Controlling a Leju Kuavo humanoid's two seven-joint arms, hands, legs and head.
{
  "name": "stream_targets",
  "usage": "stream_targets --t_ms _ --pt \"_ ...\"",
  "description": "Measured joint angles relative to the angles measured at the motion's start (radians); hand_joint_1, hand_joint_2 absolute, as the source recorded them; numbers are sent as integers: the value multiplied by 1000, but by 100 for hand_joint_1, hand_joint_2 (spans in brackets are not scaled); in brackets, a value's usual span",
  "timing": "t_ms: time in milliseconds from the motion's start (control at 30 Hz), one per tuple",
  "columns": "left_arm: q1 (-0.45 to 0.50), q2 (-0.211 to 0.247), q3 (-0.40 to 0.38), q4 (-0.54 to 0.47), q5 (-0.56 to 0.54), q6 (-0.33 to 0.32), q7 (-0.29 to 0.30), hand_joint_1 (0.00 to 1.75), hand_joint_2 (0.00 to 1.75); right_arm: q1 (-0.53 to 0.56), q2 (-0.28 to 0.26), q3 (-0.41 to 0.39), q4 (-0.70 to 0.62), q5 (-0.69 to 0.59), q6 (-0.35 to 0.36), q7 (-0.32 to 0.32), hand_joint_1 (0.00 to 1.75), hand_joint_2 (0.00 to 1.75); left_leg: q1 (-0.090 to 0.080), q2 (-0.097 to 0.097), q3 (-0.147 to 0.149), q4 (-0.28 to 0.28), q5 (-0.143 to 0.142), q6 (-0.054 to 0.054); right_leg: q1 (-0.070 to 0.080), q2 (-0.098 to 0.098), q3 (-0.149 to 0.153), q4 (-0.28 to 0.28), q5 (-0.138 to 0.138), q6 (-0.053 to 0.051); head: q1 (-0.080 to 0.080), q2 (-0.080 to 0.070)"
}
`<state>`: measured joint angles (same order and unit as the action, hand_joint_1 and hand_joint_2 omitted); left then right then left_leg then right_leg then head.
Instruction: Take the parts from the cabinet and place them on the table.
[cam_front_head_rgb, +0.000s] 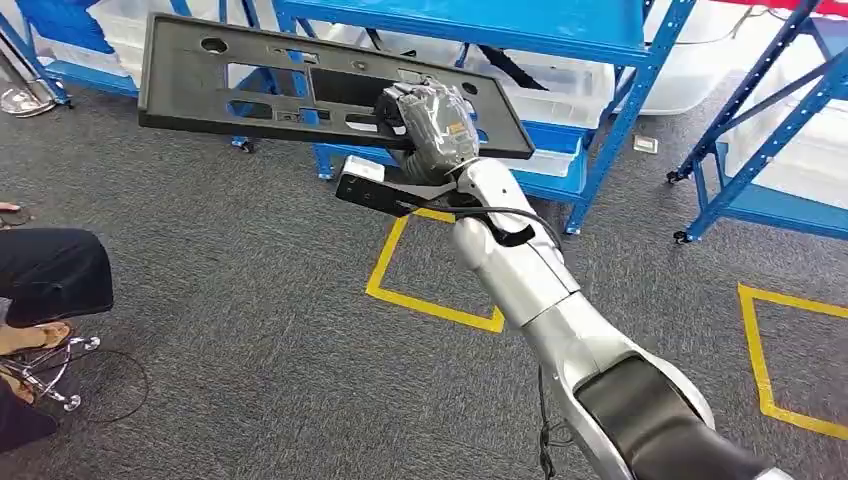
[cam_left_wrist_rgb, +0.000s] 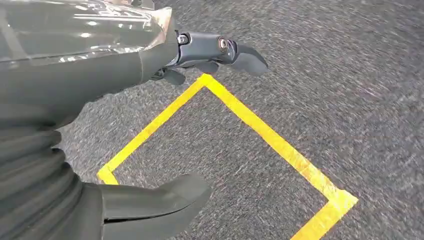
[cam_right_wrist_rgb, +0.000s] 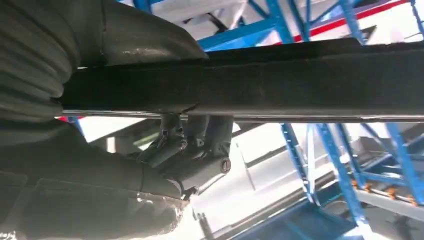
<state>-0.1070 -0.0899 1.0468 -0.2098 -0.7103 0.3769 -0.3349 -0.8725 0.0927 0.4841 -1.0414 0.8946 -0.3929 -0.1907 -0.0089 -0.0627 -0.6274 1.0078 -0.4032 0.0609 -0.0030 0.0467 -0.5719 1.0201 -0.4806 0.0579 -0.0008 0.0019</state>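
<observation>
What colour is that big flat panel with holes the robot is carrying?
Black. The flat plastic panel, held by the right hand, shows best in the head view.

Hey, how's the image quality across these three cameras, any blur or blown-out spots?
Head view: sharp and evenly lit. Left wrist view: carpet streaked by motion blur, glare on the left hand cover. Right wrist view: black panel dark against an overexposed white background, right hand in shade.

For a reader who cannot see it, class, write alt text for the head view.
The right hand holds a long black panel flat in the air, in front of blue racks stacked with white bins. Below lies grey carpet marked with yellow tape squares; a person's leg shows at the left edge.
</observation>
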Motion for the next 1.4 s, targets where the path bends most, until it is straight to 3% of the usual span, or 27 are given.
stream_targets --t_ms 67,133,200,267,367,400,433,467,500,533,567,600,700,733,800,867,900,933,967,1033,1067,1100,1200,1233,1300,1333,1400 --pt "0 0 0 0 0 0 0 0 175 -1 1 0 0 0 -2 -1 175 175 1 -13 -7 1 3 -15 5 -2 7 -6 8 -28 0 0" --pt "3 -2 1 0 0 0 0 0 175 -4 2 0 0 -2 -2 -2 175 175 4 -25 -12 -4 11 -28 13 -15 5 -8 12 -42 1 0" --pt "4 5 2 0 2 1 0 0 175 -5 4 0 0 -2 -3 -3 175 175 -5 -36 -14 -5 12 -35 -12 -26 12 -24 21 -53 0 0" --pt "5 3 2 2 2 2 -3 0 175 -7 10 2 0 -3 -4 -5 175 175 0 18 -35 44 -29 -46 -16 -44 19 -33 27 -66 -6 0" --pt "2 6 2 3 2 0 -6 0 175 -9 10 2 1 -2 -4 -6 175 175 26 47 -131 240 -119 -73 -16 -69 19 -33 27 -65 -5 0" --pt "3 6 3 3 2 0 -7 0 175 -9 10 3 3 -3 -4 -6 175 175 35 51 -152 278 -125 -82 -20 -79 18 -33 26 -64 -5 0" --pt "3 5 3 3 2 0 -8 0 175 -9 11 3 4 -3 -4 -6 175 175 45 56 -147 263 -106 -92 -24 -88 18 -33 26 -63 -5 0" --pt "3 5 3 3 3 0 -9 0 175 -9 11 5 4 -3 -4 -6 175 175 55 63 -117 205 -69 -104 -31 -97 19 -31 22 -53 -5 0" --pt "3 6 3 3 3 0 -9 0 175 -9 11 5 4 -3 -4 -6 175 175 64 77 -66 114 -26 -116 -40 -105 20 -26 18 -43 -5 0" --pt "3 6 3 3 4 0 -10 0 175 -11 12 5 4 -3 -4 -6 175 175 74 108 -14 29 8 -130 -43 -113 20 -15 10 -30 -5 0" --pt "-1 -9 3 8 4 -4 -11 0 175 -12 15 5 3 -3 -4 -6 175 175 64 125 -8 20 -11 -137 -29 -119 13 -8 3 -16 -10 0" --pt "-2 2 3 3 4 -5 -15 0 175 -15 13 2 3 -3 -4 -6 175 175 64 109 -13 16 -8 -117 -26 -124 13 -5 -1 -7 -5 0" --pt "-1 0 3 5 1 -6 -19 0 175 -14 13 4 2 0 -4 -7 175 175 47 83 -20 18 -9 -83 -20 -145 33 -26 6 21 4 0" --pt "2 2 3 4 0 -6 -18 0 175 -12 11 3 0 2 -4 -4 175 175 48 72 -15 13 -5 -68 -30 -137 25 -22 -3 27 4 0" --pt "1 0 3 4 0 -6 -18 0 175 -9 8 0 -2 3 -4 -4 175 175 42 60 -17 13 -4 -46 -30 -79 -19 82 -58 7 5 0" --pt "0 3 3 4 -2 -6 -18 0 175 -2 1 -1 -2 4 -4 -4 175 175 34 42 -19 13 -4 -35 -26 -59 -109 255 -123 -7 8 0" --pt "0 3 3 4 -3 -6 -18 0 175 4 -1 -1 -2 5 -4 -2 175 175 27 29 -19 13 -3 -32 -18 -54 -142 316 -135 -8 8 0" --pt "1 3 3 4 -3 -6 -18 0 175 9 -5 -1 -2 5 -4 -1 175 175 19 15 -19 13 -2 -29 -11 -51 -151 321 -128 -7 8 0" --pt "2 3 3 4 -3 -6 -18 0 175 12 -7 -1 -2 6 -4 0 175 175 11 0 -19 14 -1 -27 -2 -47 -134 275 -103 -8 8 0" --pt "2 3 3 4 -3 -6 -18 0 175 11 -7 -2 -7 9 -5 0 175 175 -1 -23 -18 14 2 -23 15 -26 -55 97 -28 -19 8 0" --pt "1 0 3 5 -5 -6 -18 0 175 9 -7 -2 -11 10 -6 0 175 175 3 -30 -19 14 4 -21 25 14 -20 21 0 -33 7 0" --pt "0 -6 3 5 -7 -7 -18 0 175 10 -7 -3 -13 10 -9 0 175 175 -10 -42 -23 17 3 -22 24 39 -12 5 10 -55 2 0" --pt "3 -6 3 5 -14 -7 -15 0 175 12 -8 -4 -14 15 -12 0 175 175 2 -70 -29 12 12 -34 25 6 -5 -1 17 -66 9 0" --pt "3 -2 3 5 -13 -6 -14 0 175 14 -7 -4 -14 15 -13 0 175 175 -5 -79 -30 12 11 -39 8 -6 3 -19 25 -74 8 0" --pt "4 -2 3 5 -14 -3 -14 0 175 15 -5 -4 -16 14 -21 -5 175 175 -6 12 -57 68 -34 -50 2 -28 16 -32 30 -83 5 0" --pt "1 -2 3 5 -16 -3 -14 0 175 16 -6 -5 -16 14 -30 -10 175 175 1 35 -91 139 -70 -61 1 -38 17 -32 29 -83 6 0" --pt "0 -1 3 5 -21 -3 -14 0 175 30 -6 -5 -16 15 -40 -13 175 175 21 50 -171 289 -127 -78 -1 -63 16 -31 27 -84 5 0"
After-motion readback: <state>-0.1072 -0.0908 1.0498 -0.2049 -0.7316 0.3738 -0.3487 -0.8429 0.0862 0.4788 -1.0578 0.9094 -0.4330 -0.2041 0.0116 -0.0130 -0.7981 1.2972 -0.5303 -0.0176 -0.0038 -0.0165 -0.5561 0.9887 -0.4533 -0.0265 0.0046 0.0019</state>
